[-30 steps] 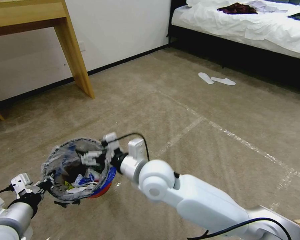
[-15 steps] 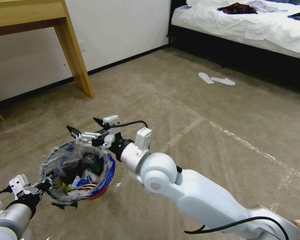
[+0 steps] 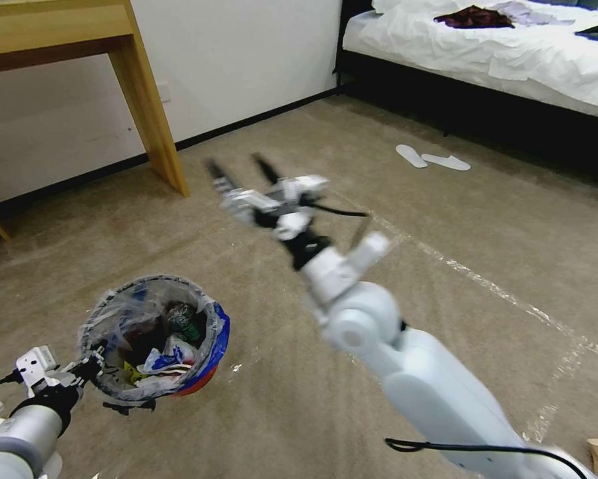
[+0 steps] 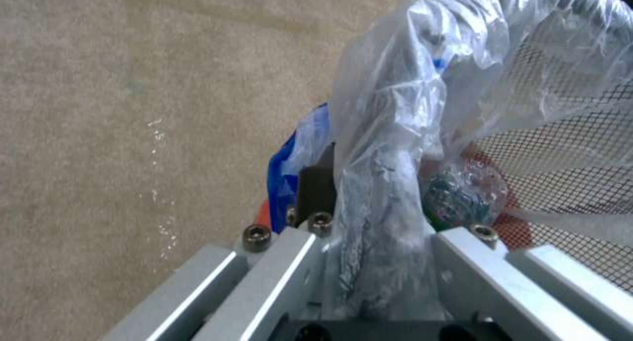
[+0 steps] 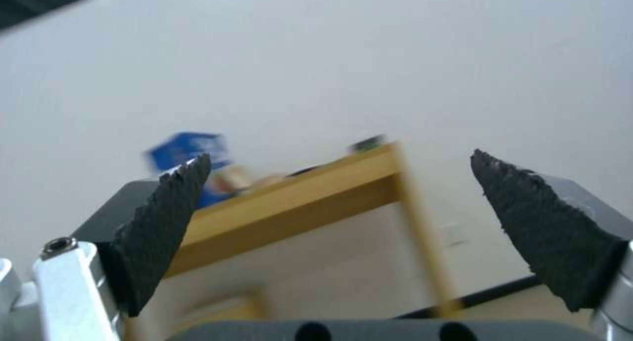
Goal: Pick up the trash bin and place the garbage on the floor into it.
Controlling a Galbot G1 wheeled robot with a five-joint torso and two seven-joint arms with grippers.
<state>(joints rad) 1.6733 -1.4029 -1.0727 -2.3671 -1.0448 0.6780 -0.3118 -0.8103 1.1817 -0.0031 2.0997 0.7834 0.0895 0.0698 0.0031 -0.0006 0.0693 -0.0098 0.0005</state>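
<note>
Nearest, the left gripper (image 3: 92, 364) is clamped on the rim of the trash bin (image 3: 209, 356), holding it off the floor (image 3: 445, 219) as a catcher. Beyond, the right gripper (image 3: 240, 169) hangs high, jaws spread, empty.

head: high, downward | left wrist: close on trash bin (image 4: 395, 133) (shared) | right wrist: wallward

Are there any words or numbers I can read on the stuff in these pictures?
None can be read.
The green label on the bottle in the trash bin: too small to read.
The blue box on the wooden desk: print too blurred to read.
The red and white cup in the bin: no letters can be made out.
</note>
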